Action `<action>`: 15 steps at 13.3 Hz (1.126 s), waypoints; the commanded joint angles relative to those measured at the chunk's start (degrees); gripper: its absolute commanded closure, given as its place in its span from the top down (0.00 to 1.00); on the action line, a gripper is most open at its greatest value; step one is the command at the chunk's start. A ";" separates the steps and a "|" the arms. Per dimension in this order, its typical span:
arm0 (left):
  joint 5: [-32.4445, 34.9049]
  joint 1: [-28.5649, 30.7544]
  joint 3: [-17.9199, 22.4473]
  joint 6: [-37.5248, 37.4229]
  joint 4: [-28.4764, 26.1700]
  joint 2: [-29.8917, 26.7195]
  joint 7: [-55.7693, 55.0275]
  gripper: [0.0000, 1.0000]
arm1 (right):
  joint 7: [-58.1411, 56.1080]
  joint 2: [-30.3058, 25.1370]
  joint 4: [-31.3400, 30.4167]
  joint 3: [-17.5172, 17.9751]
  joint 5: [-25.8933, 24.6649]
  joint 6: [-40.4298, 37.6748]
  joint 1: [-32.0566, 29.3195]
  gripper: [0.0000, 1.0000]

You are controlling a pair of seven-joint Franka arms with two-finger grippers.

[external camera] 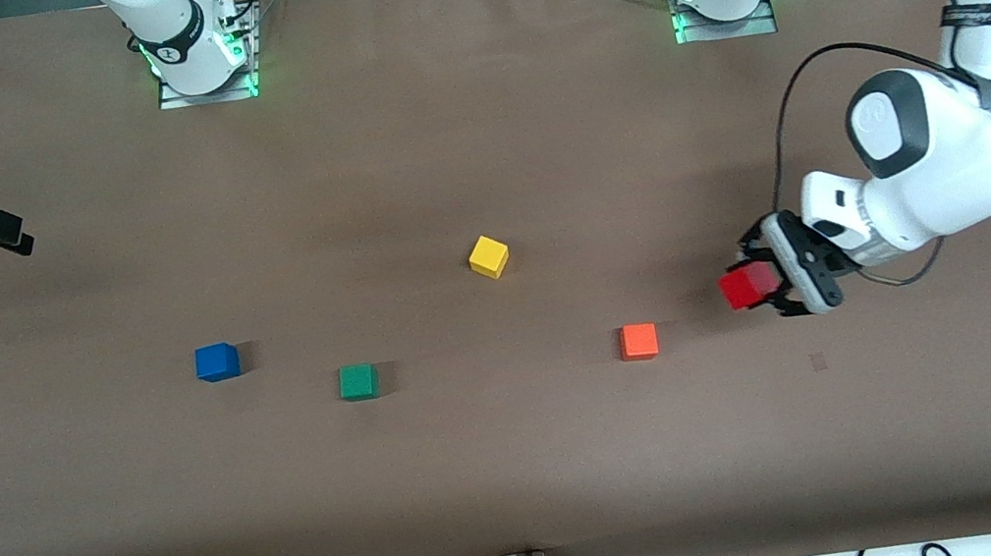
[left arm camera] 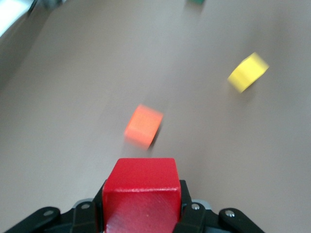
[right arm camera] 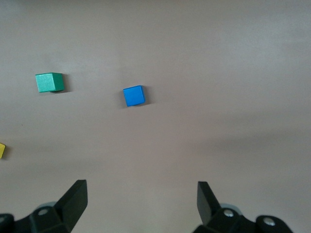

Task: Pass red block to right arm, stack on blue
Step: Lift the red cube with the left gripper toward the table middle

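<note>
Two arms are sharing the table (external camera: pixel 526 472): the left arm is bending down at its end, its left gripper (external camera: pixel 760 284) clenching the red block (external camera: pixel 747 286) well above the surface near the orange cube (external camera: pixel 639 341). For a clean handover, it should present the block's free faces. The right gripper (right arm camera: pixel 141 199) is waiting, jaws released, high above the table.

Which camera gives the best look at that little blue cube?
The right wrist view: the blue cube sits mid-picture, unobstructed. The front view shows it smaller, toward the right arm's end. The left wrist view misses it.
</note>
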 commanded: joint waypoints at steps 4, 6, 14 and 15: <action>-25.39 -0.12 -7.97 -1.02 1.93 2.26 20.14 0.12 | 0.19 0.24 0.90 -0.08 -0.63 -0.21 0.15 1.00; -35.38 -0.21 -11.22 -1.02 1.93 4.71 26.83 0.12 | 0.19 0.24 0.90 -0.08 -0.63 -0.21 0.15 1.00; -55.02 -5.65 -14.05 -0.31 3.69 8.16 47.85 0.13 | -0.77 1.63 0.90 -0.08 0.16 -0.05 0.16 1.00; -55.73 -6.00 -14.05 -0.23 3.69 8.24 48.48 0.13 | -1.04 3.47 1.51 0.01 0.07 -0.04 0.33 1.00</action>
